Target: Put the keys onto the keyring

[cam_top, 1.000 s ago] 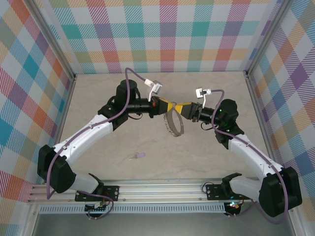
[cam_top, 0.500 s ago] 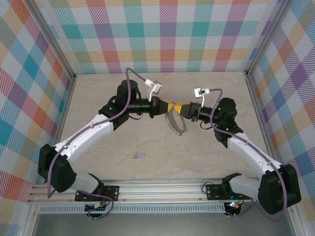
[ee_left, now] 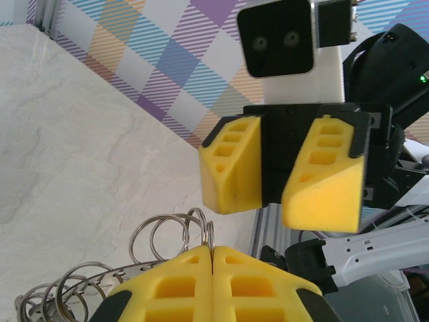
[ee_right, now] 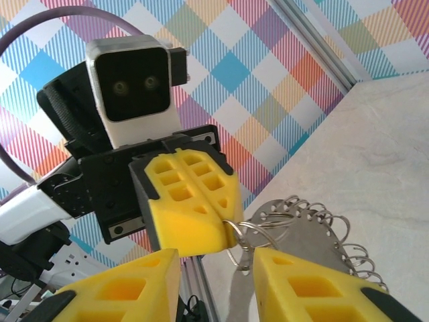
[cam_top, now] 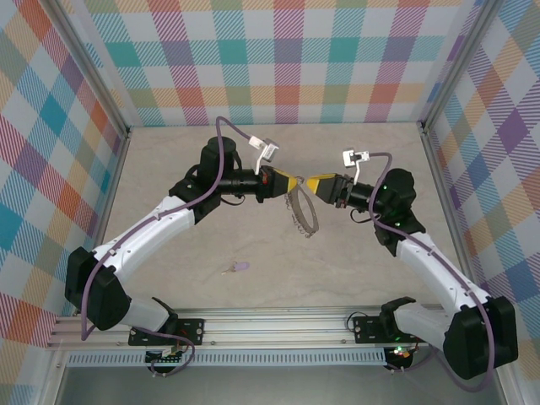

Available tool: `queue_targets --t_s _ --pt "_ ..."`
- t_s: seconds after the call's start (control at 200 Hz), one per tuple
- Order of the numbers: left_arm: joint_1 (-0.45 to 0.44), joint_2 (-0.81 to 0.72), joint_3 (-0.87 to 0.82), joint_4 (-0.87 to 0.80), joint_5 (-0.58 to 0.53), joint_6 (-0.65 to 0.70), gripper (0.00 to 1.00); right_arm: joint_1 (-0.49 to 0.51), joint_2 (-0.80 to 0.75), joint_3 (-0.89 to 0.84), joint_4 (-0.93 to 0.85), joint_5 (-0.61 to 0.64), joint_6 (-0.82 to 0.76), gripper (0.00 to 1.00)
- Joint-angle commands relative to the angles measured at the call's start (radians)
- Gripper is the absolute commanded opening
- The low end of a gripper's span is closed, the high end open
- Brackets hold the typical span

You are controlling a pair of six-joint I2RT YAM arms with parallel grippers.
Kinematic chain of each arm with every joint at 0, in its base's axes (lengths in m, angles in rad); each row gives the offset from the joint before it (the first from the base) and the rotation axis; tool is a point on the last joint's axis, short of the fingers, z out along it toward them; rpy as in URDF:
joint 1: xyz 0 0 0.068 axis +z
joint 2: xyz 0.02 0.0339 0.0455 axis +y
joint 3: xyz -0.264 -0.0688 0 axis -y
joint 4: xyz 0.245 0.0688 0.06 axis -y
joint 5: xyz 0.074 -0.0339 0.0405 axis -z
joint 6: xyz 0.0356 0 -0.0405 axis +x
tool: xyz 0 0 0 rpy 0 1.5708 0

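The keyring [cam_top: 302, 213], a large grey metal ring fringed with small silvery loops, hangs above the table between the two arms. My left gripper [cam_top: 290, 180] is shut on one of its rim loops [ee_left: 204, 231]; the pinched loop shows at the closed yellow pads [ee_right: 201, 211]. My right gripper [cam_top: 315, 184] stands open just right of it, its fingers [ee_left: 230, 164] apart and off the ring, with the keyring's flat rim [ee_right: 315, 251] beyond my own open right gripper [ee_right: 218, 272]. The lilac-headed key [cam_top: 240, 267] lies on the table near the front, left of centre.
Checked walls close in the pale tabletop [cam_top: 169, 169] on three sides, and an aluminium rail [cam_top: 270, 325] runs along the near edge. Both arms meet over the middle, with bare table around the key.
My right gripper has drawn back a little to the right and now stands apart from the left one. The keyring stays hanging from the left gripper. The key has not moved.
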Motion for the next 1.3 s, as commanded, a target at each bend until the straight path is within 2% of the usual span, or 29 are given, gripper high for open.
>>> queue_targets --t_s 0.0,0.41,0.655,1.03,1.2,1.295 --pt "-0.013 -0.012 0.043 0.04 0.033 -0.001 0.0 0.0 0.024 -0.001 0.079 -0.026 0.034 0.35" --pt "-0.013 -0.005 0.043 0.051 0.038 -0.007 0.0 0.034 0.084 0.031 0.131 -0.042 0.05 0.33" --pt "-0.013 -0.005 0.04 0.055 0.036 -0.008 0.0 0.039 0.083 0.032 0.131 -0.052 0.049 0.22" --pt "-0.013 0.005 0.037 0.063 0.04 -0.014 0.0 0.048 0.083 0.04 0.134 -0.053 0.048 0.11" --pt "-0.014 0.009 0.036 0.067 0.047 -0.017 0.0 0.051 0.087 0.043 0.134 -0.046 0.047 0.0" --pt "-0.014 0.01 0.034 0.066 0.046 -0.016 0.0 0.051 0.084 0.043 0.134 -0.042 0.047 0.0"
